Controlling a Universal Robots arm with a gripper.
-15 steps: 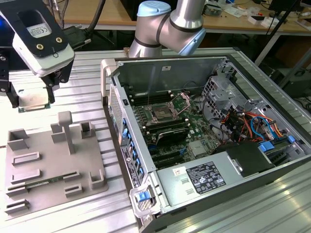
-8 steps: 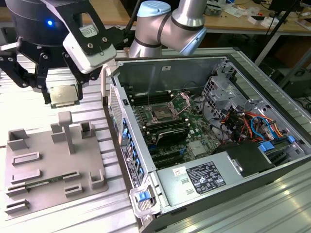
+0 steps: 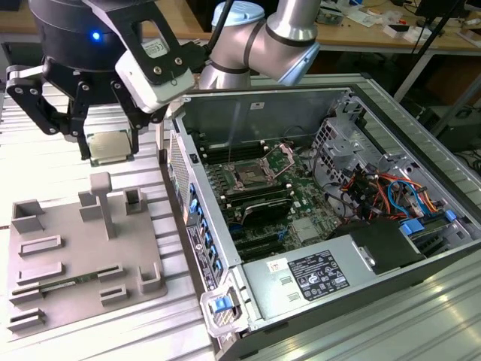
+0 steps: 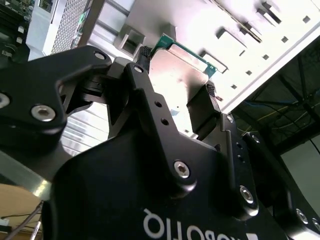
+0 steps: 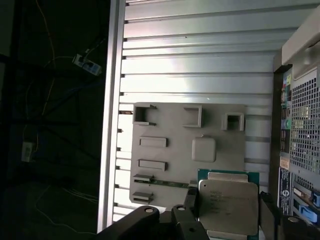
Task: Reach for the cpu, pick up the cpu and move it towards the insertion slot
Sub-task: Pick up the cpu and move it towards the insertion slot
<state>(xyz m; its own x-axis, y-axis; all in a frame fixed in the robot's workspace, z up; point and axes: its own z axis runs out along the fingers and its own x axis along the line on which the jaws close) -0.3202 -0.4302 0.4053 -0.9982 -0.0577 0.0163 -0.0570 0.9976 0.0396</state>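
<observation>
The pincer is pinching the cpu, its black fingers clamped on opposite edges of the chip, which hangs lifted in the air above the grey plastic tray on the ribbed metal table. In the exterior view the chip's pale silvery top faces the camera and it sits at the exterior view's left, well apart from the insertion slot, which lies on the green circuit board inside the open computer case, at the exterior view's right of the tray. The socket shows a dark centre inside a shiny metal frame, just beside the long black memory slots. In the first wrist view the cpu is seen from above with its silvery lid and green rim, held over the near edge of the tray, whose square and narrow recesses lie below it. In the second wrist view the chip shows between two fingers, its green edge against the bright tray behind
</observation>
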